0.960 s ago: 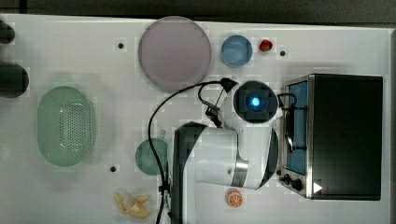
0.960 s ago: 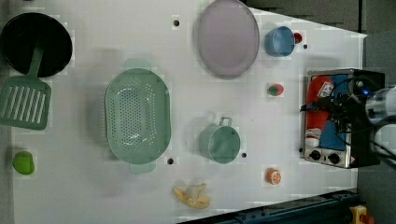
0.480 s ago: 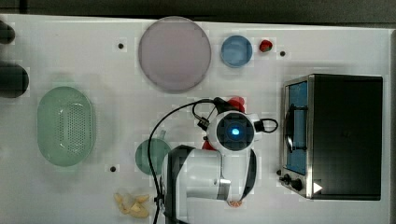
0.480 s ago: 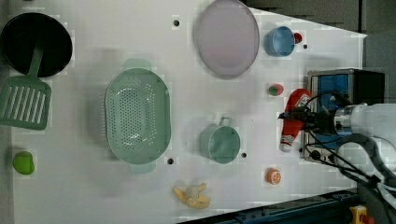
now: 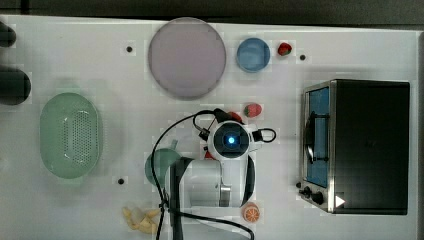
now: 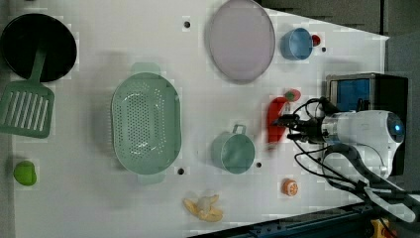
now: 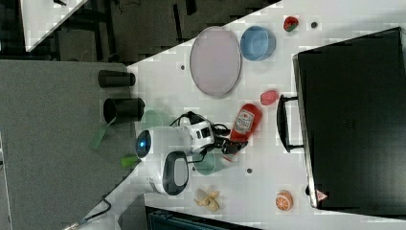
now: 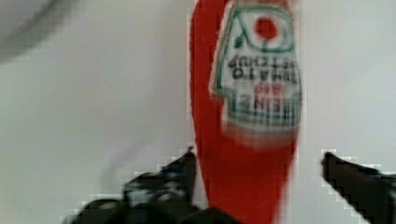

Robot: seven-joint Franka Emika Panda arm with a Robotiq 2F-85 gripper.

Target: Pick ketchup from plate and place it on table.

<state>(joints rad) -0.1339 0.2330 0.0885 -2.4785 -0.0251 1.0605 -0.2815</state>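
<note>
Claw point(image 8: 257, 186) spread around slim red ketchup bottle point(image 6: 275, 120), just let go above white bench point(image 6: 148, 208). Best withdrawn straight, without nudging bottle.

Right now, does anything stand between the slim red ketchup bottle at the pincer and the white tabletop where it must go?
Nothing visible does. The slim red ketchup bottle is at the pincer over bare white tabletop, between the red strawberry and the round green mug.

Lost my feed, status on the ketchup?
Gripper open, fingers either side of the ketchup. Bottle off the plate, just let go above the table. Strawberry and cup close by.
</note>
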